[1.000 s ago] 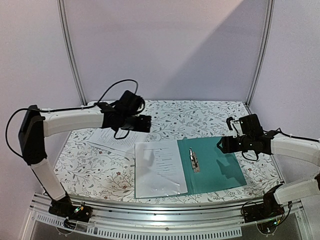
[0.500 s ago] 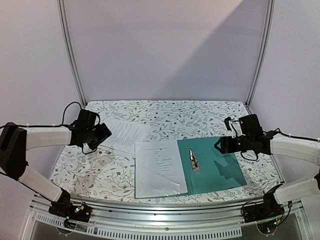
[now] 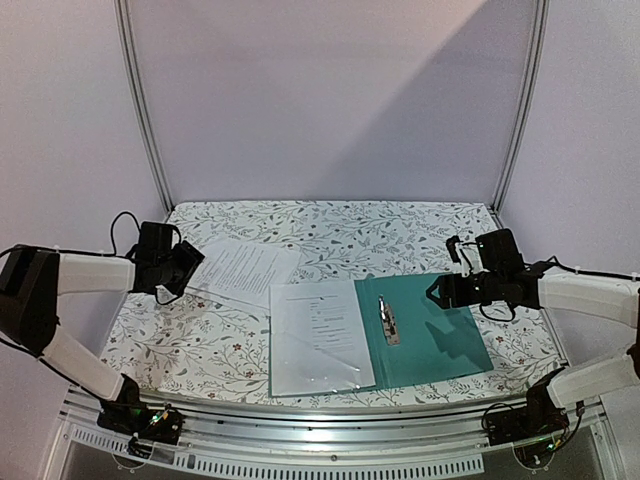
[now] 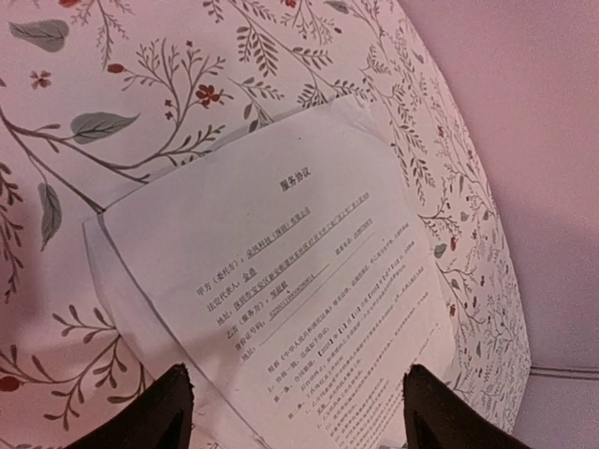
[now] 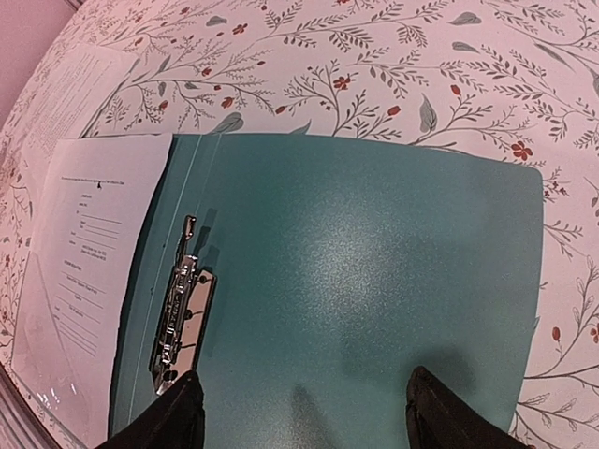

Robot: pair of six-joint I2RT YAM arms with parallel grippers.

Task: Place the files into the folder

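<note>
The files are white printed sheets lying loosely stacked on the floral table, left of centre. In the left wrist view the files fill the space ahead of my left gripper, which is open, hovering over their near edge and holding nothing. My left gripper sits at the stack's left edge. The teal folder lies open, its silver clip along the spine. My right gripper hovers open above the folder's right half, with the clip off to its left.
A white printed page under a glossy cover forms the folder's left half. The floral tablecloth runs back to the booth walls. A metal rail with both arm bases borders the near edge.
My left arm has swung left and down from above the papers to the stack's left edge, its jaws narrowing a little. The right gripper has edged slightly left.
</note>
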